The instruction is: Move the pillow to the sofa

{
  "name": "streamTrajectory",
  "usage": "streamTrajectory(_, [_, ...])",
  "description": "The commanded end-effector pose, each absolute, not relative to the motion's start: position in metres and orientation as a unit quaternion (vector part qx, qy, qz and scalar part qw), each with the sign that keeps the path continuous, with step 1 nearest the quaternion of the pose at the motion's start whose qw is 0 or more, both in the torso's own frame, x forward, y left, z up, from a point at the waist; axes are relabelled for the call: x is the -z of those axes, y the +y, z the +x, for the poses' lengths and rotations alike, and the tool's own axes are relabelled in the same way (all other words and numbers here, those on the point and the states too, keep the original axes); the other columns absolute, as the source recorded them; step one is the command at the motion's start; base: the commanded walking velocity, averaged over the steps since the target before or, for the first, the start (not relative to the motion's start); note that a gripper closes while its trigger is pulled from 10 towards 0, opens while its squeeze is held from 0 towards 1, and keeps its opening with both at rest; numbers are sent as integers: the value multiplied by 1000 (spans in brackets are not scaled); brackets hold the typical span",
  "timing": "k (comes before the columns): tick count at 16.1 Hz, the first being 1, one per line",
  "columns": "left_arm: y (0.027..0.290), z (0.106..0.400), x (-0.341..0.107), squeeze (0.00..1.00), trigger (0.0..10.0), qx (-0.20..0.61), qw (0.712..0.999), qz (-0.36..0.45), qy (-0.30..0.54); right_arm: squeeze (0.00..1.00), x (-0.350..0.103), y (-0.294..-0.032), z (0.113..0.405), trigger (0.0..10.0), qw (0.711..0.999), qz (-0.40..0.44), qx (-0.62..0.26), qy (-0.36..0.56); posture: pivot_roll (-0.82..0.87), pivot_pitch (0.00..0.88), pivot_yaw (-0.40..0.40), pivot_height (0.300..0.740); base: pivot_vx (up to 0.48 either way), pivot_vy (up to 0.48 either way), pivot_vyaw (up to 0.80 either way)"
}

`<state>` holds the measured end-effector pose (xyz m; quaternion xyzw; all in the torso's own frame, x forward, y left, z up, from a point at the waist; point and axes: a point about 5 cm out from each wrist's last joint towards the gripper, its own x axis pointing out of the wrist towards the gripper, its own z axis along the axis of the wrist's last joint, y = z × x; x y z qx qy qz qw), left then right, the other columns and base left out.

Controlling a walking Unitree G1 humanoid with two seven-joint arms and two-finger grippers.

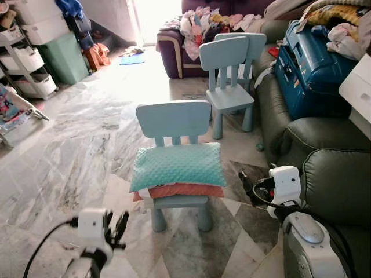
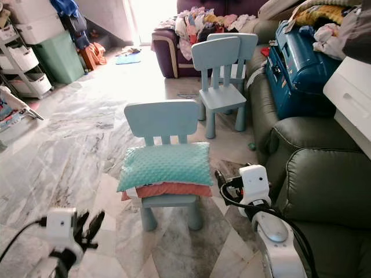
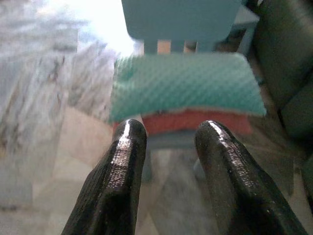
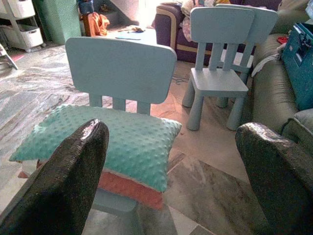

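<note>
While both arms reach forward at the bottom of the frame, the left hand [image 1: 117,227] sits low at lower left over the marble floor [image 1: 75,145], its two black fingers [image 3: 122,166] parted with nothing between them. At lower right the right hand [image 1: 246,184] hangs beside the dark green sofa [image 1: 324,174], spread wide and released, just right of the small chair and not touching it.

At the centre of the frame stands a pale blue child's chair [image 1: 174,119]. On its seat lies the teal dotted pillow [image 1: 177,164], flat, resting on top of a coral-coloured cushion [image 1: 182,190] whose edge shows beneath it. The pillow overhangs the seat on both sides and touches the slats of the backrest.

Farther up, right of centre, a second pale blue chair [image 1: 229,61] stands close against the sofa, with another backrest just behind it. On the sofa at upper right sits a blue hard case [image 1: 304,69], shut, with cloth and bedding [image 1: 342,29] heaped above and behind it; a white drawer unit [image 1: 358,90] juts in at the right edge.

At upper left stand a green bin [image 1: 64,58] and white storage drawers [image 1: 26,63]; what they hold cannot be told. At the top centre a purple sofa [image 1: 174,55] is piled with clothes [image 1: 211,23].
</note>
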<state>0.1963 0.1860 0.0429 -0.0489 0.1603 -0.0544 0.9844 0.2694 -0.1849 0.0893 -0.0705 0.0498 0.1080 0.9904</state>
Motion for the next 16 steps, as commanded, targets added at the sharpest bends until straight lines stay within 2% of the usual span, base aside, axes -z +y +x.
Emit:
streamTrajectory(1, [187, 198, -50, 0, 10000, 52, 988, -23, 141, 0, -91, -181, 272, 10000, 989, -74, -118, 43, -188, 43, 74, 740, 0, 0, 0])
streamTrajectory(5, [194, 197, -53, 0, 10000, 1, 992, -36, 122, 0, -85, -182, 275, 10000, 988, -75, -123, 47, -181, 44, 67, 740, 0, 0, 0])
streamTrajectory(13, [197, 205, -61, 0, 10000, -11, 994, -59, 96, 0, -94, -173, 280, 10000, 988, -76, -133, 30, -180, 39, 63, 740, 0, 0, 0])
streamTrajectory(16, [198, 204, -61, 0, 10000, -10, 993, -66, 96, 0, -99, -166, 280, 10000, 986, -80, -143, 20, -179, 34, 62, 740, 286, 179, 0])
